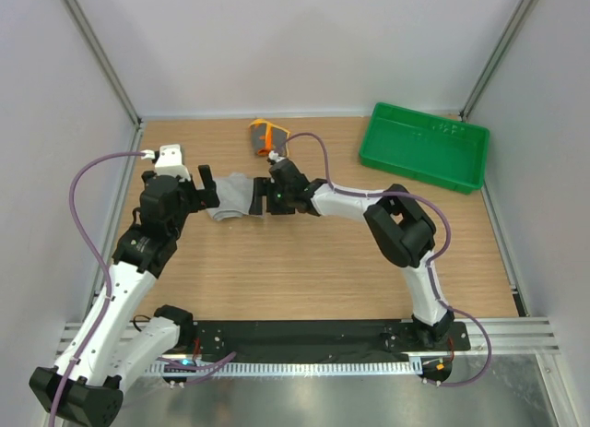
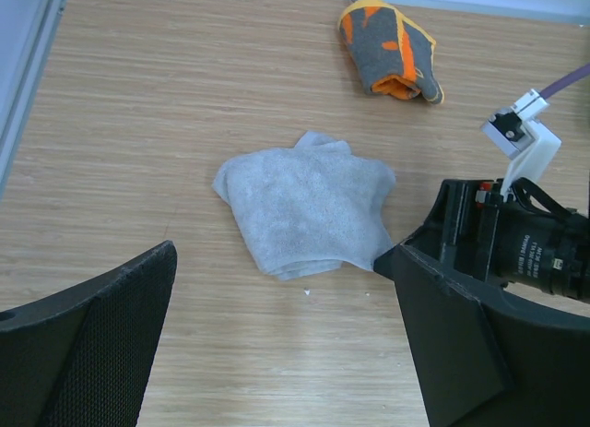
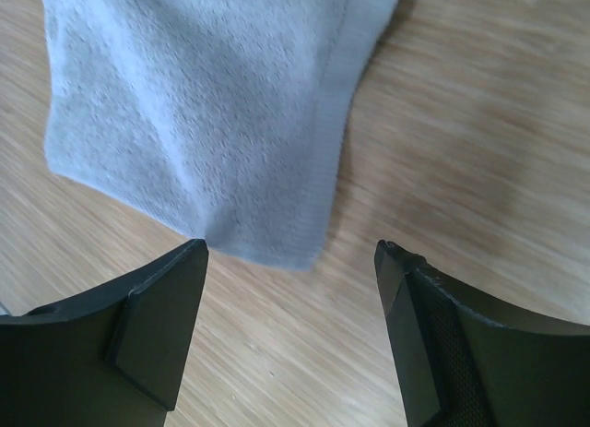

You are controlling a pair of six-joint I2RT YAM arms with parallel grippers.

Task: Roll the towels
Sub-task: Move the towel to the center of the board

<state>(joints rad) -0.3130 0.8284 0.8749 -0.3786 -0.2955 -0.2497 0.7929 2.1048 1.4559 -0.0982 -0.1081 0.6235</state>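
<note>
**Towel rolling, judged partly done.** The patterned towel (image 1: 267,136) lies bunched at the far edge of the counter (image 1: 304,270) (whether as a true roll or only a bundle cannot be told). The grey towel (image 2: 309,206) lies loosely folded mid-counter, not rolled. The left pincer (image 2: 277,353) stands released near it. The right pincer (image 3: 290,298), likewise unclenched and empty, sits at its hem. The top view hides that hem, and the right wrist view crops the cloth.

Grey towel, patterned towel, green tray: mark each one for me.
grey towel (image 2: 309,206), left wrist view, middle of the crumpled cloth.
patterned towel (image 2: 392,51), left wrist view, grey centre of the folded bundle.
green tray (image 1: 424,148), top external view, bare floor of the tray.
</note>
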